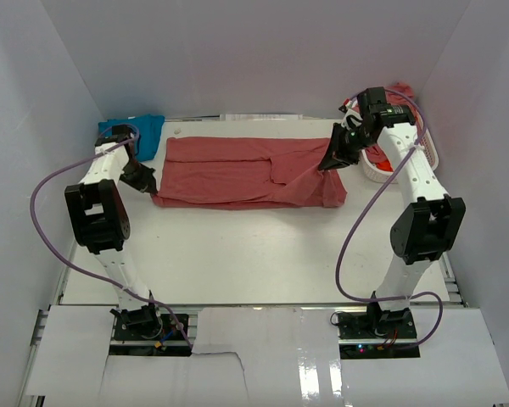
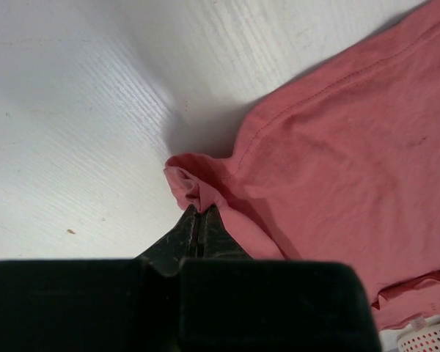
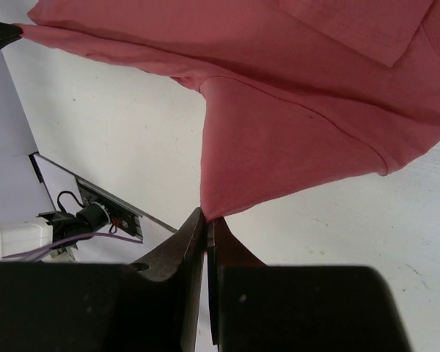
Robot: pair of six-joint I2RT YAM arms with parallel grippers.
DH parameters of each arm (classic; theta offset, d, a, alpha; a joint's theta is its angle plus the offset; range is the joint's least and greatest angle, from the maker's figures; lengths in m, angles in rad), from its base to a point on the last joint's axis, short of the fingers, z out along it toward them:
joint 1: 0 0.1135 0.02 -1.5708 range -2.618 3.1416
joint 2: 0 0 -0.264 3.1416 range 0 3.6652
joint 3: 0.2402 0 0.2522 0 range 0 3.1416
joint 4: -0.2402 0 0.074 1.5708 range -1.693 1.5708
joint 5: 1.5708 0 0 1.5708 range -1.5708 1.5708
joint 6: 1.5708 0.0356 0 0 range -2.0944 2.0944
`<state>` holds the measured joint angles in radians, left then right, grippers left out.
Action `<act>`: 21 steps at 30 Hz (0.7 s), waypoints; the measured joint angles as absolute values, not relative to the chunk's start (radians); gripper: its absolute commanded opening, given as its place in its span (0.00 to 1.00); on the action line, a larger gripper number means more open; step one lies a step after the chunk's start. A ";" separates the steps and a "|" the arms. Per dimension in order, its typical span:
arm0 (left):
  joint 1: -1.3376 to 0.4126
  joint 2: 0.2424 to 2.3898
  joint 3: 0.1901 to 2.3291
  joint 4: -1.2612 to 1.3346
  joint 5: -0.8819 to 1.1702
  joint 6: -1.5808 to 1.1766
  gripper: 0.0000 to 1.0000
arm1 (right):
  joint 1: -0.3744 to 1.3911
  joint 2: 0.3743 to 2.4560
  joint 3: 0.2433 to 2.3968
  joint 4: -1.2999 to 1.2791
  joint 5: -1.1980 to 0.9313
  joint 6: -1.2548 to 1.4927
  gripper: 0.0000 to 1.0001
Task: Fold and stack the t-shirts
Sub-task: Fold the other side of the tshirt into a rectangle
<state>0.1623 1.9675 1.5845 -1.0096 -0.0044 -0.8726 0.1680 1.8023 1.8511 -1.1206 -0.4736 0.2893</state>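
Left gripper point(image 2: 198, 214): closed tight on the near left corner of the red shirt point(image 1: 237, 174), cloth bunched between my fingertips, low over the table point(image 1: 237, 254).

Right gripper point(image 3: 207, 220): pinches the shirt's right edge and holds that edge raised off the surface.

The shirt lies spread across mid-table between my two grips, with a flap folded over on its right half.

Farther back: blue shirt point(image 1: 140, 134) in the far left corner; basket point(image 1: 431, 153) at far right.
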 measured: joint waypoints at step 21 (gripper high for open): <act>0.149 2.064 1.790 -1.100 0.023 -0.881 0.00 | 0.128 1.953 2.014 -1.120 -0.475 0.279 0.08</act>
<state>0.1490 2.0636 1.7897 -1.1000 0.0231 -0.8806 0.1280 1.9533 2.0140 -1.1202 -0.4747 0.2794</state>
